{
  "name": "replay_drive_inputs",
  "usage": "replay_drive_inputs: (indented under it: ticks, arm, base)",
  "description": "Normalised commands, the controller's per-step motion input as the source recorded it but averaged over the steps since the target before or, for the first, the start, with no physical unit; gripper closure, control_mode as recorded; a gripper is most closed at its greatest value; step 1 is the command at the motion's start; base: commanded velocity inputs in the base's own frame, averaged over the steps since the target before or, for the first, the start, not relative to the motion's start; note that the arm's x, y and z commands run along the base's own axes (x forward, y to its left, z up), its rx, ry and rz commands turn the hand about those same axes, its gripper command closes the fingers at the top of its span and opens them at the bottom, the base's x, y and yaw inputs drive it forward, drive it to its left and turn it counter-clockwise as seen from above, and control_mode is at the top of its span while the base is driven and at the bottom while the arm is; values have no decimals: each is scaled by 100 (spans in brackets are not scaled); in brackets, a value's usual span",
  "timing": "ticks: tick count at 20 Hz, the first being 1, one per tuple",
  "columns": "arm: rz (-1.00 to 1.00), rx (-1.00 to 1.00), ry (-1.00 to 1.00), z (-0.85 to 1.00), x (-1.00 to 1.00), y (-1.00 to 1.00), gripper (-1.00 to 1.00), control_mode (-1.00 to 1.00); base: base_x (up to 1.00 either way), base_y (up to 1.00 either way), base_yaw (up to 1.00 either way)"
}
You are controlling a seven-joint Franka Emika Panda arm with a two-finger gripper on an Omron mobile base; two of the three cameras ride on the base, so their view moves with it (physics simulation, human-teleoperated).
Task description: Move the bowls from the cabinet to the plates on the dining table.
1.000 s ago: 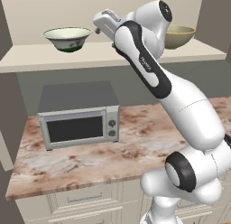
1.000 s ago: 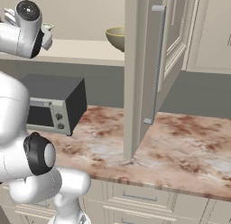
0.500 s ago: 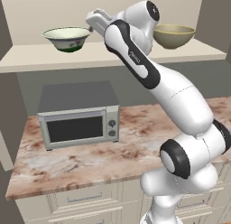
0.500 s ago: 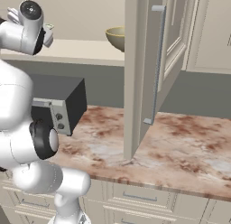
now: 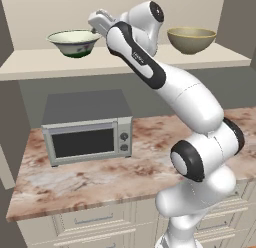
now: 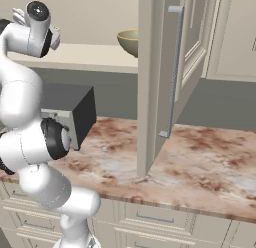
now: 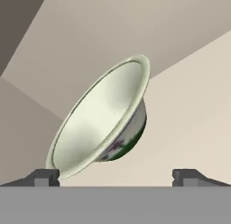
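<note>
Two bowls stand on the open cabinet's beige shelf [image 5: 125, 64]. The wide cream-white bowl [image 5: 74, 42] with the dark green base is at the left, the olive-tan bowl [image 5: 191, 39] at the right. My gripper [image 5: 96, 22] hovers at shelf height just right of the cream-white bowl, apart from it. In the hand view that bowl [image 7: 103, 119] appears tilted close ahead, and my gripper [image 7: 116, 177] is open with nothing between its fingertips [image 7: 45, 177]. The olive-tan bowl [image 6: 128, 41] also peeks out behind the cabinet door. The plates and the dining table are out of view.
The cabinet door [image 6: 155, 92] with its grey bar handle [image 6: 175, 67] stands swung open to the right of the arm. A grey microwave [image 5: 87, 127] sits on the marbled counter [image 5: 100, 177] below the shelf. Cream drawers run under the counter.
The arm has swung left along the shelf, away from the olive-tan bowl and up to the cream-white bowl. The jaws have stayed open.
</note>
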Motion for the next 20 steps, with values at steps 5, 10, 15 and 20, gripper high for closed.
replay_drive_inputs:
  ticks: [5, 10, 15, 20]
  arm:
    - [0, 0, 3, 0, 40, 12, -100, -100]
    - [0, 0, 7, -3, 30, 11, -100, -100]
    - [0, 0, 10, -5, 24, 9, -100, -100]
    - [0, 0, 10, -3, 29, 16, -100, -100]
  base:
    - [0, 0, 0]
    - [0, 0, 0]
    - [0, 0, 0]
    - [0, 0, 0]
